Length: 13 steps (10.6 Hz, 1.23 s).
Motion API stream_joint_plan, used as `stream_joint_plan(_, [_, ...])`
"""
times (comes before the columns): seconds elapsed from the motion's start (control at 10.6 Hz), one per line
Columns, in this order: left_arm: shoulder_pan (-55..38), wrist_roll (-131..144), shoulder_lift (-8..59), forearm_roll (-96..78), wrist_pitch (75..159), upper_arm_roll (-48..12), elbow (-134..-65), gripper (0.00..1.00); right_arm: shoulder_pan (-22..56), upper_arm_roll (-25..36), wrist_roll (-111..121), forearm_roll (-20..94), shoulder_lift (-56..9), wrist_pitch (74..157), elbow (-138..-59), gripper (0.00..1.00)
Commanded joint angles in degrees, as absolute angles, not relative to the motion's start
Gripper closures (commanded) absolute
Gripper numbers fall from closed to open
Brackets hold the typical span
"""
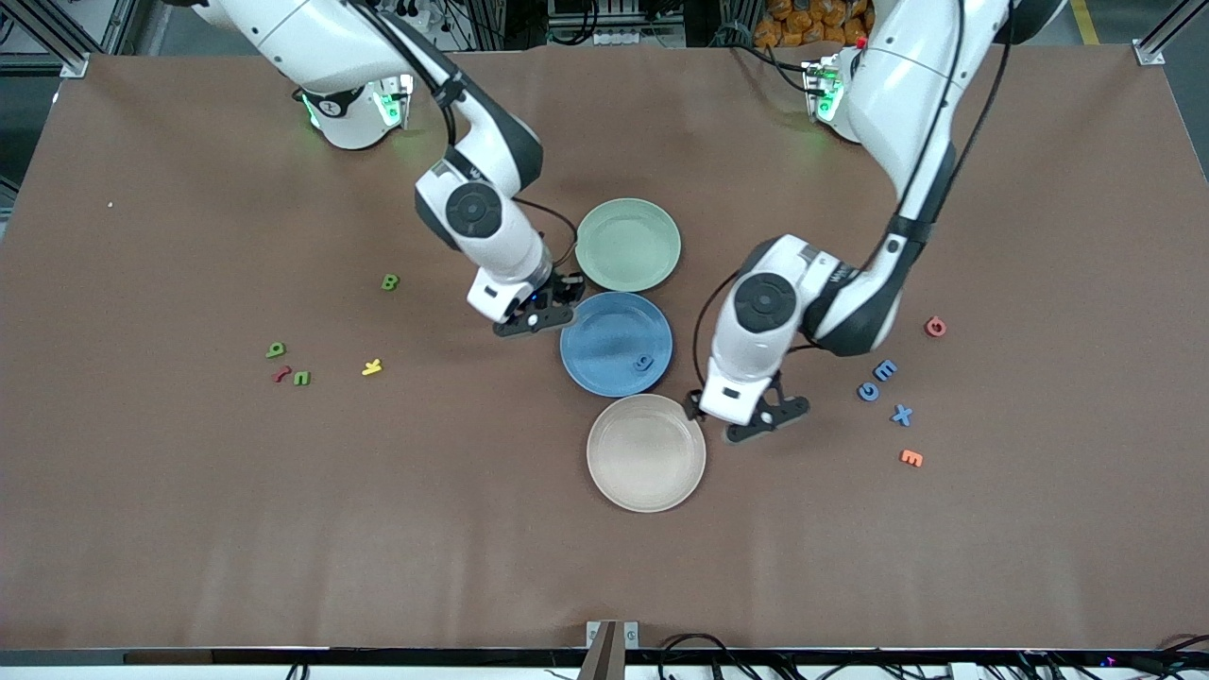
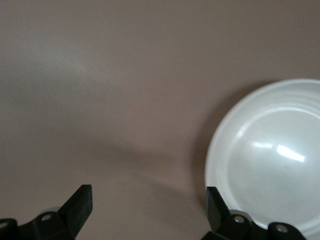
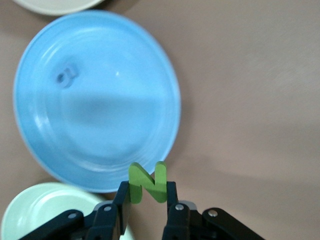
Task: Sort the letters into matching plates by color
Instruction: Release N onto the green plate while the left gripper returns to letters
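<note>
Green chunky letter point(image 3: 148, 182) clamped in right claw point(image 3: 148, 210); left claw point(image 2: 149, 205) apart.

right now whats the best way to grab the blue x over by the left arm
Come straight down on the blue X with the open left gripper, now over bare table beside the beige plate. It lies flat, so probably close the fingers across the crossing at its middle, where the piece looks narrowest. Its neighbours, the blue C and the orange E, lie apart from it, leaving room.

Left gripper point(image 1: 756, 416) open — right gripper point(image 1: 538, 312) clamped.
</note>
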<state>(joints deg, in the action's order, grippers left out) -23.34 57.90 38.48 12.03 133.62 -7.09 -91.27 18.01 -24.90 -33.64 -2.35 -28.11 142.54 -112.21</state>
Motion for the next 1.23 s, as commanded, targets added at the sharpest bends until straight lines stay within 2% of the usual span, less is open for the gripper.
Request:
stream_joint_plan(0.0, [-18.73, 52.04, 34.72, 13.36, 132.45, -7.73, -96.66, 0.0, 24.94, -24.79, -43.65, -3.08, -26.98, 141.94, -112.33, 1.0])
stream_joint_plan(0.38, [-14.25, 42.92, 31.03, 13.36, 132.98, -8.0, -103.08, 0.0, 31.63, -24.87, -53.77, -3.6, -27.86, 141.94, -112.41, 1.0])
stream_joint_plan(0.47, [-13.11, 40.19, 30.16, 13.36, 133.15, -8.09, -104.75, 0.0, 32.51, -24.87, -55.27, -3.86, -28.3, 141.94, -112.41, 0.96])
stream_joint_plan(0.76, [-8.28, 31.4, 24.98, 13.36, 143.66, -8.09, -115.8, 0.0, 32.7, -24.87, -57.3, -5.19, -28.83, 141.51, -112.41, 0.45])
stream_joint_plan(0.95, [-5.9, 27.79, 25.13, 13.36, 145.02, -8.09, -116.98, 0.0, 32.7, -24.87, -57.22, -5.19, -28.65, 139.49, -112.32, 0.19])
stream_joint_plan(1.04, [-4.67, 26.21, 25.57, 13.36, 145.11, -8.09, -116.9, 0.0, 32.61, -24.87, -57.22, -5.27, -28.39, 138.0, -112.32, 0.0])
stream_joint_plan(1.13, [-3.61, 25.32, 26.36, 13.36, 145.89, -8.09, -116.81, 0.0, 32.26, -24.87, -57.3, -5.1, -28.13, 137.29, -112.15, 0.0])
